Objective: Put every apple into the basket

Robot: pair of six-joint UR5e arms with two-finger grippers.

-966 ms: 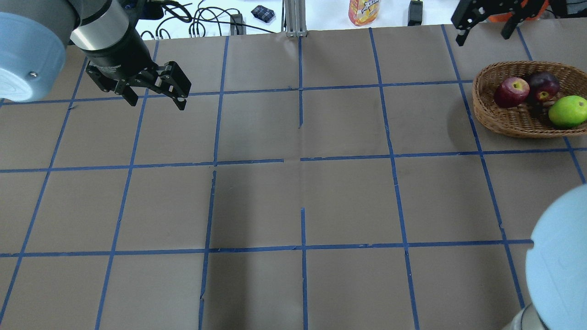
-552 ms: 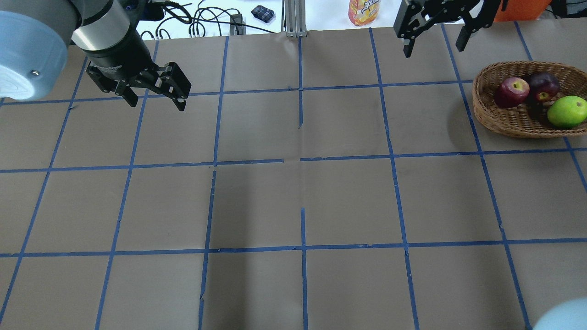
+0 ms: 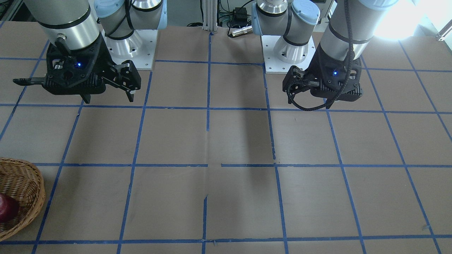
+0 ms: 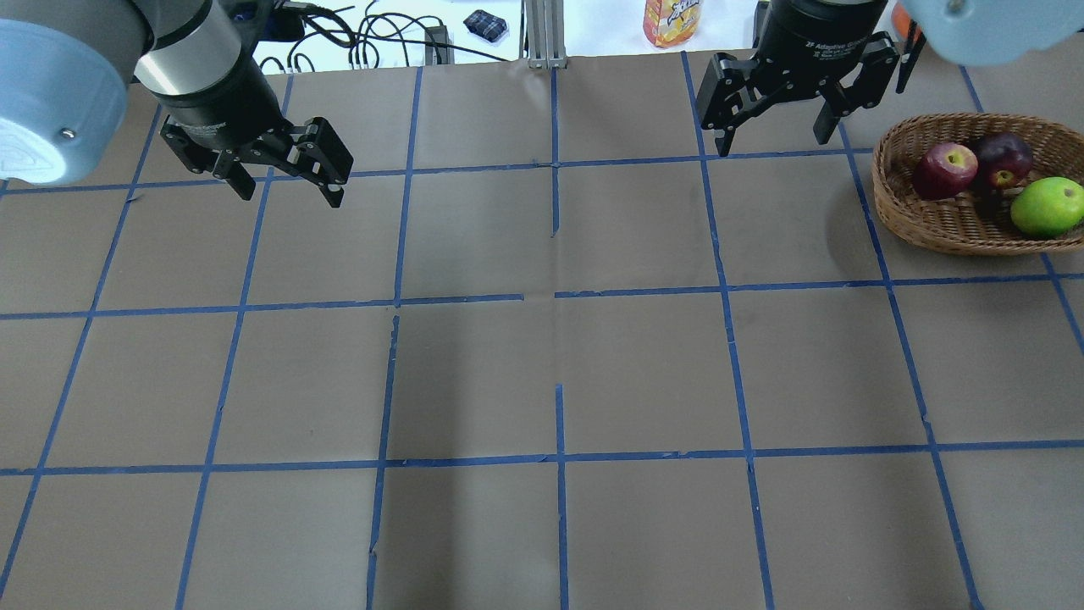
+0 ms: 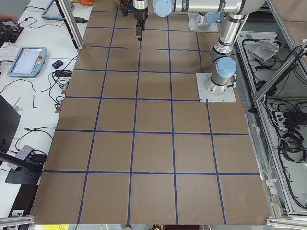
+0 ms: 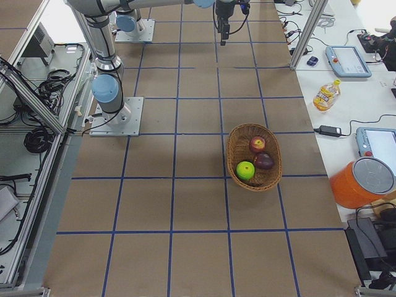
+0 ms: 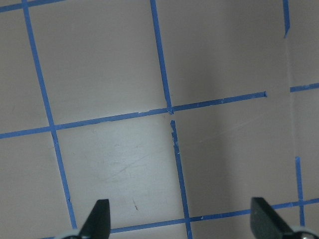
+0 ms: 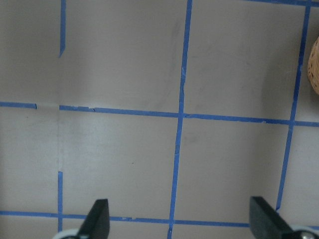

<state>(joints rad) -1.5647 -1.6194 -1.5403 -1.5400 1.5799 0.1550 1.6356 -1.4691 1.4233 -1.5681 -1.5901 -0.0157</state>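
Note:
The wicker basket (image 4: 965, 230) stands at the table's far right. In it lie the red apple (image 4: 943, 169), the dark maroon apple (image 4: 1003, 158) and the green apple (image 4: 1048, 206). All three also show in the exterior right view, with the green apple (image 6: 245, 169) nearest. My right gripper (image 4: 772, 142) is open and empty, hanging above the table just left of the basket. Its wrist view shows only the basket's edge (image 8: 314, 69). My left gripper (image 4: 290, 193) is open and empty over the far left of the table.
An orange drink bottle (image 4: 671, 21), cables (image 4: 373, 34) and an aluminium post (image 4: 542, 34) lie beyond the table's far edge. An orange bucket (image 6: 362, 182) and tablets sit on the side bench. Blue tape lines grid the brown table.
My right gripper has swung from beyond the basket at the far right edge to the left and nearer, now beside the basket. The left gripper and the apples have stayed put.

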